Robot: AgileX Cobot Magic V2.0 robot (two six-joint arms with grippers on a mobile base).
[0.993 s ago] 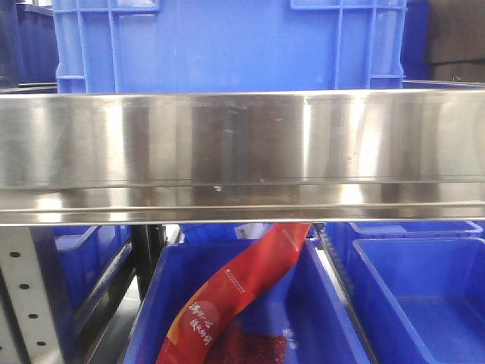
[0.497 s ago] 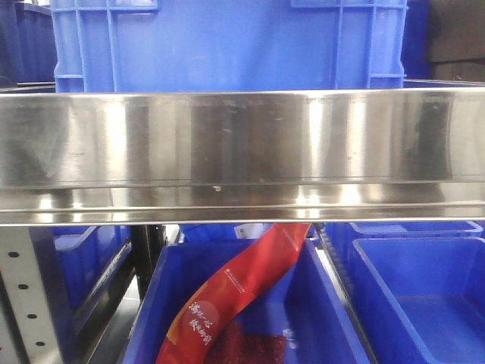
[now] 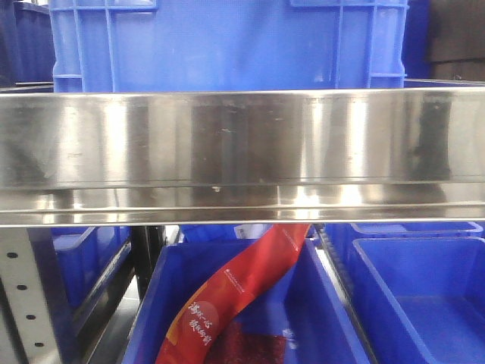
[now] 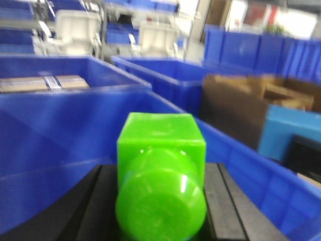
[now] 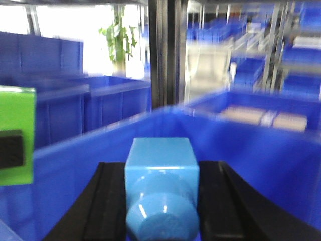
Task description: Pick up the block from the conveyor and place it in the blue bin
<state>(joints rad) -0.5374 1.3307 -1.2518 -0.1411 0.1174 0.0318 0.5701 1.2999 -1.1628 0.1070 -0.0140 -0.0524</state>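
Green block [image 4: 161,145]: in the left gripper [image 4: 160,201], above a blue bin [image 4: 60,130]; long axis runs away from the wrist camera, round end near, square end far.
Left gripper: jaws clamped on the block's sides.
Right gripper [image 5: 163,201]: jaws clamped on a light blue block [image 5: 161,155], lying likewise.
In the way: a steel rail [image 3: 242,152] spans the front view.
Containers: the lower bin [image 3: 326,303] holds a red packet [image 3: 242,292].

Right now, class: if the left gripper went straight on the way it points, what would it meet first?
The left gripper, holding the block, would probably hit the bin wall ahead; depth is unclear.
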